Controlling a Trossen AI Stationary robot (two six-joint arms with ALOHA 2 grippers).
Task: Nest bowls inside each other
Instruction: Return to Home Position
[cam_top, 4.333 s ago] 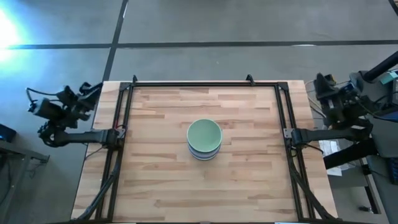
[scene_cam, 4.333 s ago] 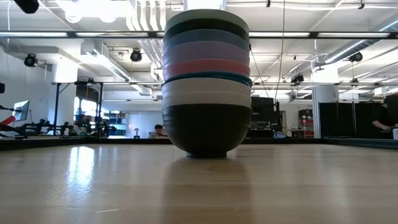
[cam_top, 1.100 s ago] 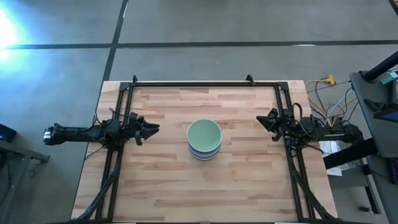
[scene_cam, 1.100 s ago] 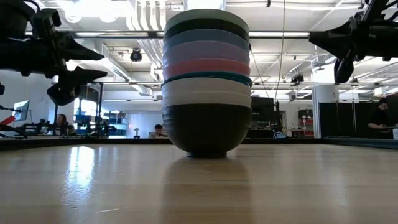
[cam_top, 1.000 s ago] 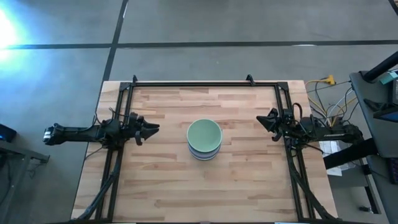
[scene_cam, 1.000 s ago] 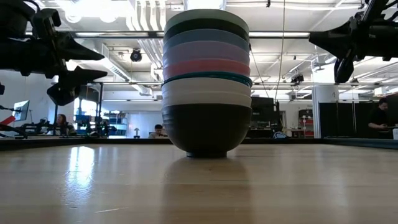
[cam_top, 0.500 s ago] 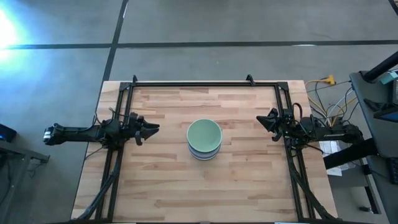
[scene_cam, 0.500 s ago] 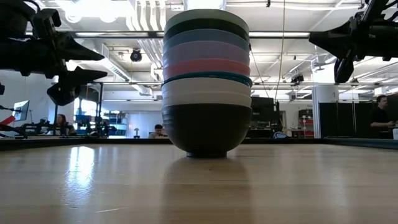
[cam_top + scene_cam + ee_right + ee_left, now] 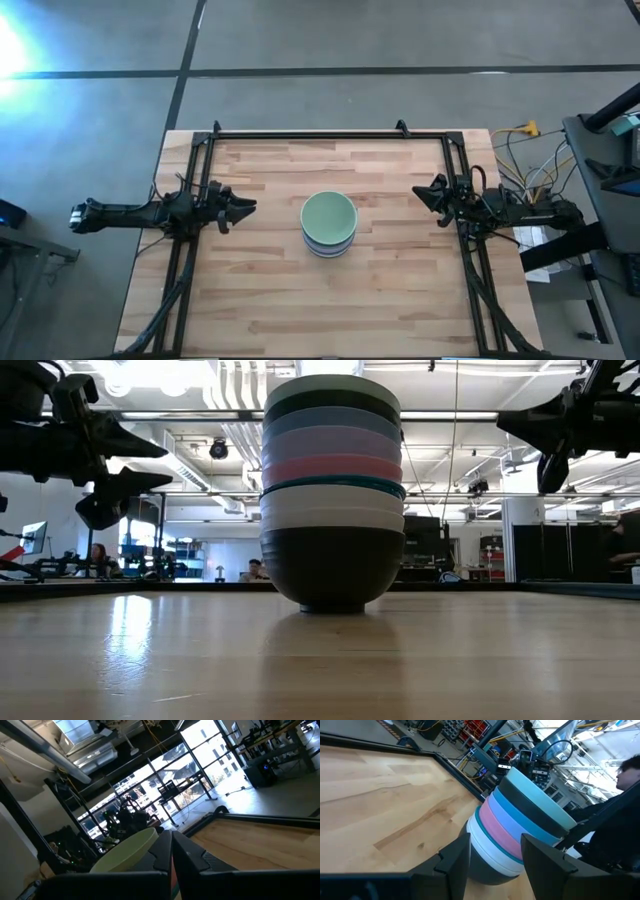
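The left gripper (image 9: 241, 208) hangs over its own edge of the table (image 9: 390, 290), where its arm crosses the black frame (image 9: 300, 134). Its two fingers (image 9: 454, 862) are spread apart and empty. Straight ahead of the fingertips, well apart from them, stands the stack of bowls (image 9: 329, 224). In the left wrist view the stack shows in the gap between the spread fingers, and nothing touches it.

The right gripper (image 9: 418, 191) hangs at the opposite edge, its fingers pressed together and holding nothing. It points at the same stack from the other side. The stack stands roughly midway between the two grippers. In the low view both grippers hang about level with the upper bowls.

From the table upward, the stack runs as follows:
- a black bowl (image 9: 332, 565) at the foot
- two white bowls (image 9: 332, 510)
- a teal bowl (image 9: 332, 481), of which only the rim shows
- a pink bowl (image 9: 332, 467)
- a lavender bowl (image 9: 332, 444)
- a blue bowl (image 9: 332, 420)
- a second black bowl (image 9: 332, 402)
- the pale green bowl (image 9: 332, 384) on top, mouth upward

Each bowl sits inside the one beneath, and the stack stands upright. In the right wrist view the pale green rim rises just past that gripper's closed fingers.

Beyond the far side of the table lies a large room with ceiling lights, where a person (image 9: 257, 569) shows small in the distance.
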